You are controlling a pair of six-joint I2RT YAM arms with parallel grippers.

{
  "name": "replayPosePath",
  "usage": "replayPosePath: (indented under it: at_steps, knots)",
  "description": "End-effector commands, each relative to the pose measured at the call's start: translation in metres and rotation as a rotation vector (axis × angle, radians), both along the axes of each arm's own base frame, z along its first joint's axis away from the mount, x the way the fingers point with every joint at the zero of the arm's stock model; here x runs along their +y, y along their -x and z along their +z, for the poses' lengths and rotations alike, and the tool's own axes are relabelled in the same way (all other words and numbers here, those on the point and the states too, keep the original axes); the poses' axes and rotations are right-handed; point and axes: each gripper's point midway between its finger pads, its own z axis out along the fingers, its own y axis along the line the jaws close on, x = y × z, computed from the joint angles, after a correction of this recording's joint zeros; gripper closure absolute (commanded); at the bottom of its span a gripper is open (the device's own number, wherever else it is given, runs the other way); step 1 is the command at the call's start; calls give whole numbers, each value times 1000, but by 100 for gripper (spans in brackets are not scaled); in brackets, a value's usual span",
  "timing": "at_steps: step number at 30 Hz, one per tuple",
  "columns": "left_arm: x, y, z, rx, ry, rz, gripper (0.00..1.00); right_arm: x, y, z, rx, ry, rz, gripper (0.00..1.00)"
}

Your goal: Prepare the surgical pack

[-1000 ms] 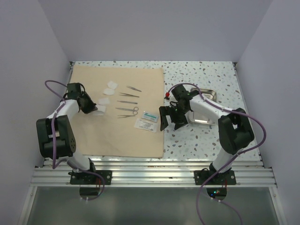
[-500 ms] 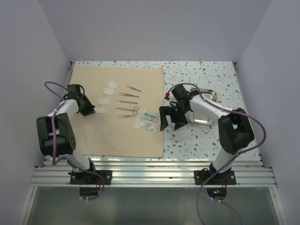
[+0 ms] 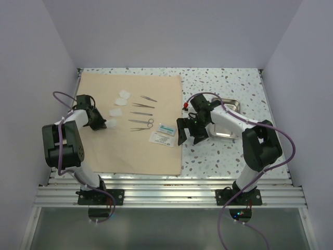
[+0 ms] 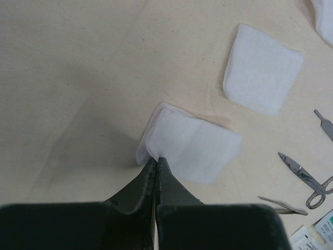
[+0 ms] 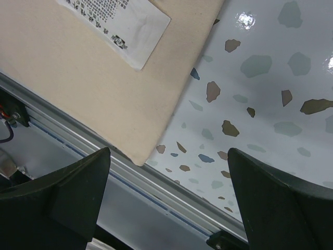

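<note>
Left claw [image 4: 156,159]: your jaws are pressed fully together, tips on the near edge of a gauze pad [image 4: 192,153]. You cannot tell whether any fabric is caught between them.
Cloth [image 3: 104,151]: one, spread flat over the left half of the worktop [image 3: 229,156], its near corner at the worktop's near edge.
Gauze pads [image 3: 115,112]: four as far as you can count from above, in a slanting row on the cloth's left half. The nearest is the one at the shut tips.
Instruments [image 3: 141,113]: five, in a column mid-cloth, one of them scissors [image 3: 143,123].
Packets [image 3: 162,137]: two, touching, by the cloth's right edge.
Right claw [image 5: 171,200]: your jaws are spread wide and hold nothing, above the cloth's right edge, just beside the packets.
Tray [image 3: 235,103]: one, on the bare worktop toward its right edge, partly hidden by the right arm [image 3: 234,122].
</note>
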Motion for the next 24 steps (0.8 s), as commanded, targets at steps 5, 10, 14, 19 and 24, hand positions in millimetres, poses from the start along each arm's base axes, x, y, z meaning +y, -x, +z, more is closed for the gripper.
replayPosePath:
  at_steps: [5,10,14,19,24]
  knots:
    - [11,-13,25,-67,-42,-5,81,6,-4,5,-10,-23,23,1]
    - [17,-9,40,-96,-86,6,55,7,-3,5,-7,-28,20,1]
    - [18,-4,38,-82,-98,14,53,8,-3,5,-5,-33,23,1]
    - [13,-2,26,-67,-72,6,53,7,-2,5,-4,-31,23,1]
    - [12,-7,18,-62,-54,5,54,6,-2,4,-4,-28,22,1]
